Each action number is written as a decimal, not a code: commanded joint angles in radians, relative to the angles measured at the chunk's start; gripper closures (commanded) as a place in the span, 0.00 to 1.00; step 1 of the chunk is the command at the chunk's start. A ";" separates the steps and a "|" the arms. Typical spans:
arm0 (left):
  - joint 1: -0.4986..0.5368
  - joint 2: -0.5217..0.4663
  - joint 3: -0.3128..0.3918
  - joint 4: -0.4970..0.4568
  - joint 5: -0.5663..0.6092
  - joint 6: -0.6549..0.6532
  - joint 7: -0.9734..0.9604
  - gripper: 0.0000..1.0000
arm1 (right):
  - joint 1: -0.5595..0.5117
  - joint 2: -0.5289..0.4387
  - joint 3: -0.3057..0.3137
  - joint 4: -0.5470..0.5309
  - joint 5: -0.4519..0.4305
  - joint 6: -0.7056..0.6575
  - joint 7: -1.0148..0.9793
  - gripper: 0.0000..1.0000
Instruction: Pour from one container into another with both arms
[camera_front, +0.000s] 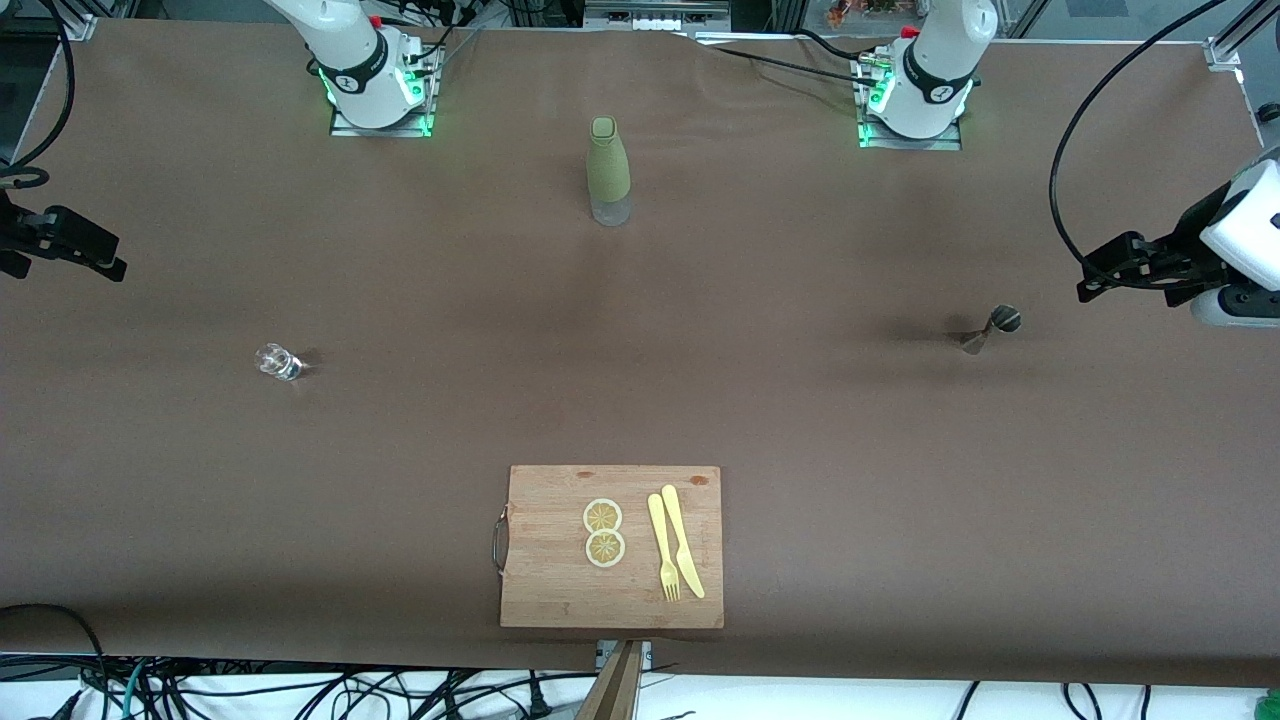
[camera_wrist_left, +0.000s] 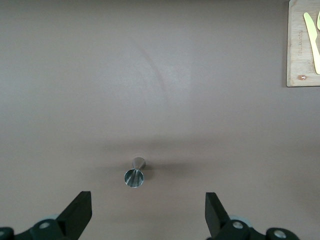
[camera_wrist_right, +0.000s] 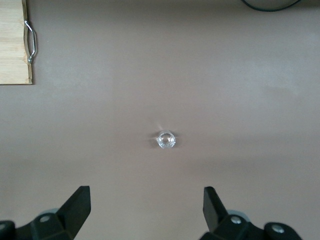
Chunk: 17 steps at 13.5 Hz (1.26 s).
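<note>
A small steel jigger (camera_front: 990, 328) (camera_wrist_left: 135, 175) stands on the brown table toward the left arm's end. My left gripper (camera_front: 1090, 285) (camera_wrist_left: 148, 202) hangs open over the table beside it, not touching it, with nothing between its fingers. A small clear glass (camera_front: 278, 361) (camera_wrist_right: 166, 139) stands toward the right arm's end. Over the table edge near the glass, my right gripper (camera_front: 110, 265) (camera_wrist_right: 146, 196) is also open and holds nothing. A green-sleeved bottle (camera_front: 608, 170) stands upright between the two arm bases.
A wooden cutting board (camera_front: 545, 580) with a metal handle lies close to the front camera. It carries two lemon slices (camera_front: 604, 532), a yellow fork (camera_front: 662, 548) and a yellow knife (camera_front: 682, 542). Cables hang past the table's edges.
</note>
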 joint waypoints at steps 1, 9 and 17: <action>0.007 -0.016 -0.002 -0.012 -0.006 0.005 0.007 0.00 | -0.008 -0.007 0.004 -0.001 0.006 0.005 -0.001 0.00; 0.007 -0.016 -0.002 -0.013 -0.006 0.005 0.005 0.00 | -0.006 -0.007 0.004 -0.001 0.008 0.003 0.004 0.00; 0.020 -0.016 0.000 -0.015 -0.005 0.008 0.007 0.00 | -0.008 -0.004 0.004 -0.001 0.006 0.005 -0.001 0.00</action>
